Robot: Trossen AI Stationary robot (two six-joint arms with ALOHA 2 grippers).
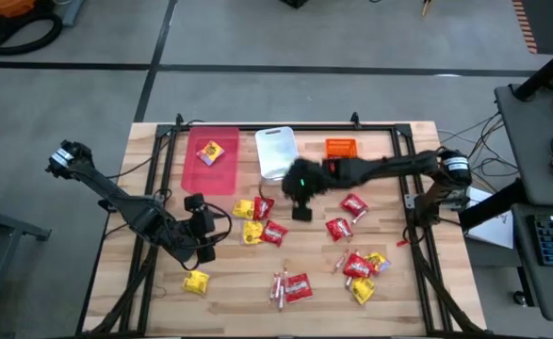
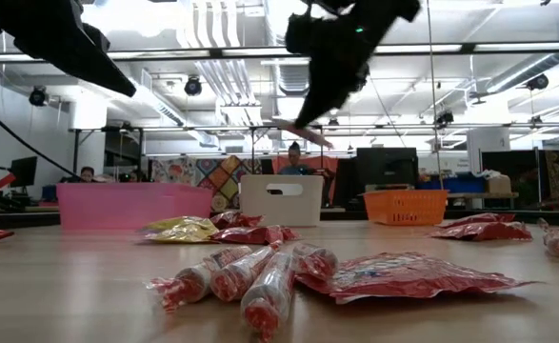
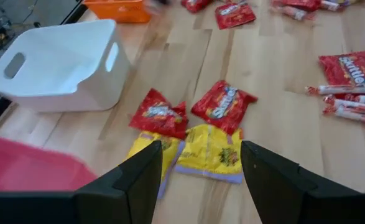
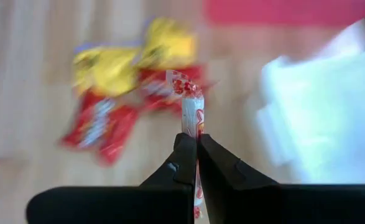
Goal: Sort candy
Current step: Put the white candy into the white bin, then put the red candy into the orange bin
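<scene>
I see my right gripper point(image 4: 196, 146) clamped on a candy stick point(image 4: 191, 112) above the table; left gripper point(image 3: 198, 168) half open, empty

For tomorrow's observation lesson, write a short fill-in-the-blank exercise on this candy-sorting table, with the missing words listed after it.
1. The right gripper is shut on a thin candy ____.
2. The pink bin holds one ____ packet.
3. The bin between the pink and orange bin is ____.
4. The left gripper hangs with its fingers ____.

Missing words: stick; yellow; white; open
</scene>
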